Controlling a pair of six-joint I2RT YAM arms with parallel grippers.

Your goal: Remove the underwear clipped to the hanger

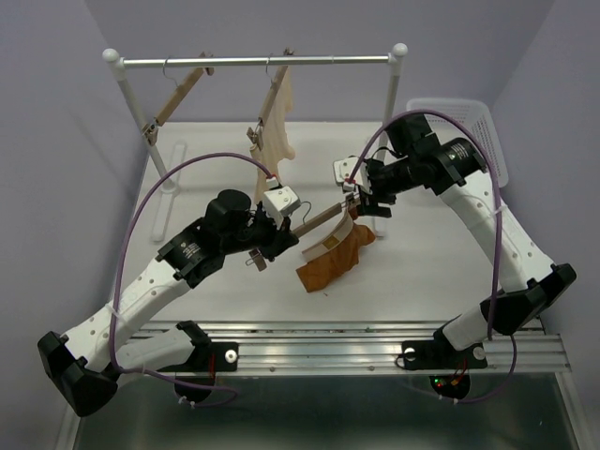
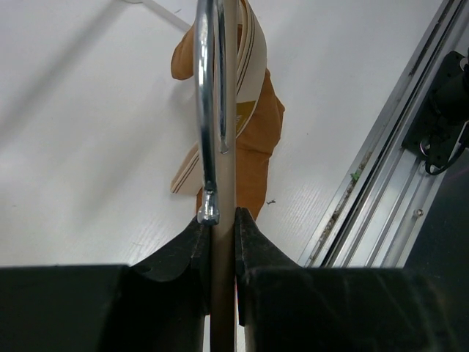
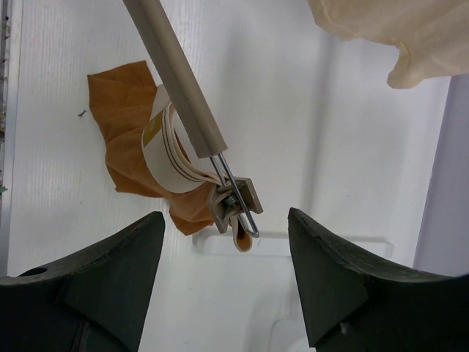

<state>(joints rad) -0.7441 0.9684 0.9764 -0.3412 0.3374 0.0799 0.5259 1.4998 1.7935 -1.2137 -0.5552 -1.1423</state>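
The hanger (image 1: pixel 323 221) is a light wooden bar held slanted above the table. My left gripper (image 1: pixel 284 232) is shut on its near end, and in the left wrist view the bar (image 2: pixel 229 147) runs up from between the shut fingers (image 2: pixel 256 249), with the metal wire hook (image 2: pixel 209 110) beside it. The rust-orange underwear (image 1: pixel 336 261) hangs from the bar's far end onto the table, its cream waistband (image 3: pixel 165 158) caught in the metal clip (image 3: pixel 236 199). My right gripper (image 3: pixel 226 220) stands open at that end, with the clip between its fingertips and touching neither.
A clothes rack (image 1: pixel 258 62) stands at the back with an empty wooden hanger (image 1: pixel 178 98) and a cream-beige garment (image 1: pixel 277 122) on another hanger. A white basket (image 1: pixel 473 122) sits at the back right. An aluminium rail (image 1: pixel 328 347) runs along the near edge.
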